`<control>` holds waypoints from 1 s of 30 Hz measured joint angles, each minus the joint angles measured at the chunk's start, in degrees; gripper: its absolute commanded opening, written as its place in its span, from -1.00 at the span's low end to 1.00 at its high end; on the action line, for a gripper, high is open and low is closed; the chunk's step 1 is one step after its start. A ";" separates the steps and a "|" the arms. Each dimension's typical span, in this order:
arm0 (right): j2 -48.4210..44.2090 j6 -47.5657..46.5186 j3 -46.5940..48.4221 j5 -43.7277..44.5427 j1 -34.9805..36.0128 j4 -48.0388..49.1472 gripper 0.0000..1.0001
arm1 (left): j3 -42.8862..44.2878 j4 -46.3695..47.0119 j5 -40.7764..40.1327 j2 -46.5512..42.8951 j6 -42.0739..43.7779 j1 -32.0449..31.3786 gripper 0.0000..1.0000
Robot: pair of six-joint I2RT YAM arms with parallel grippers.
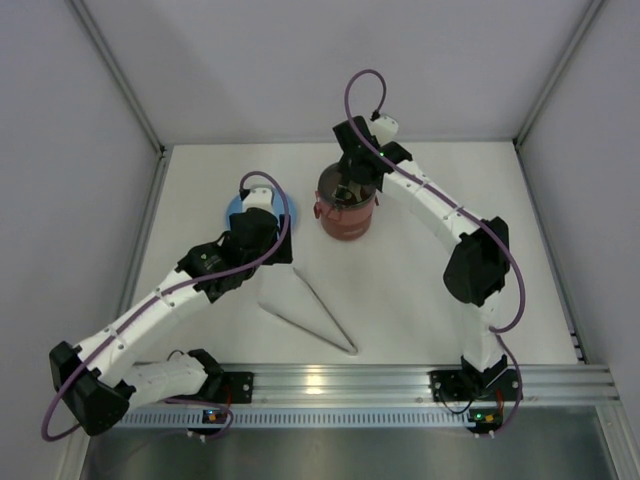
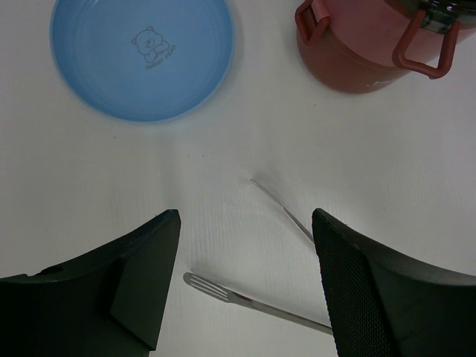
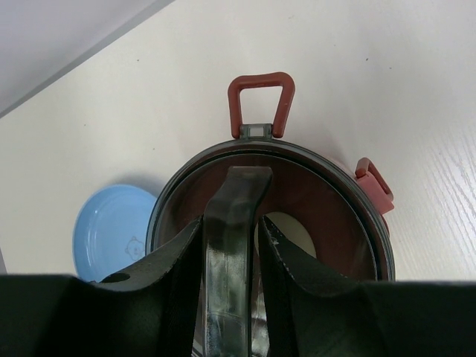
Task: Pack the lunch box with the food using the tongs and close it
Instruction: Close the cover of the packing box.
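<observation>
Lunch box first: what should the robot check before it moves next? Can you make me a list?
1. The right gripper grips the lunch box by its top handle: ok, its fingers pinch it.
2. The red latch is fastened: not ok, it looks flipped outward.
3. The blue plate is free of food: ok, nothing is on it.
4. The tongs are put down: ok, they lie on the table under the open left gripper.
5. The food is inside the box: cannot tell, the cover hides it.
</observation>
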 measured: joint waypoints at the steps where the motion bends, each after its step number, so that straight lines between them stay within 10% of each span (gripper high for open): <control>1: 0.00 -0.02 0.00 -0.02 0.00 0.02 -0.33 | 0.02 -0.02 0.02 0.02 -0.02 0.00 0.53; 30: -12.79 -5.49 -16.17 -4.63 0.68 2.58 -0.24 | 5.79 4.28 6.62 12.17 -5.70 0.00 0.54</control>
